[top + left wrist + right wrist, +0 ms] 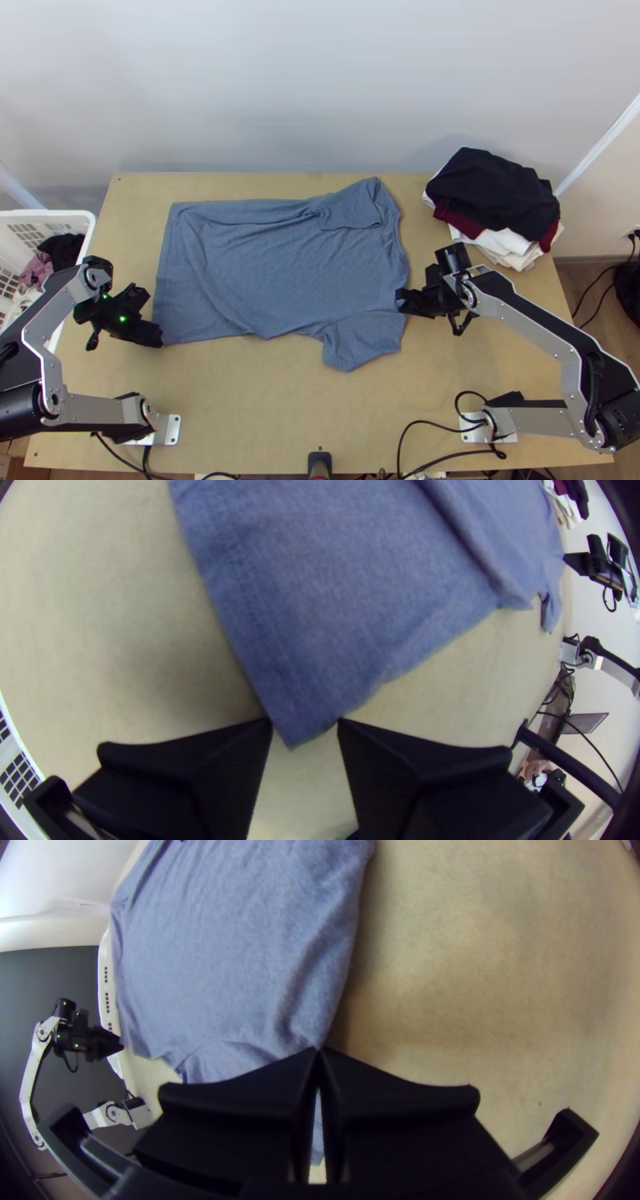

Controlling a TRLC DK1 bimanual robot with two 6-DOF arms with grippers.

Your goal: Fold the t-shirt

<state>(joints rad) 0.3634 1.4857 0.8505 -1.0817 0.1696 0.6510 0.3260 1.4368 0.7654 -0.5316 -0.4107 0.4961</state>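
The t-shirt (280, 268) lies on the table (248, 408), its body spread out, with some soft creases. In the top view its hem is at the left and its neck at the right. The far sleeve (352, 210) lies turned in over the body, while the near sleeve (364, 340) sticks out toward the table's near edge. A long crease runs across the body's far part, from that turned-in sleeve toward the hem.

The left gripper (152, 316) is at the t-shirt's near hem corner. In the left wrist view its fingers are spread, one on each side of that corner.

The right gripper (398, 296) is at the t-shirt's neck end, by the top of the near sleeve. In the right wrist view its fingertips are pressed together, pinching the edge of the cloth there.

A pile of clothes (496, 196), with a black piece on top, sits beyond the t-shirt's neck end. A white basket (50, 214) holding some clothes stands past the t-shirt's hem.
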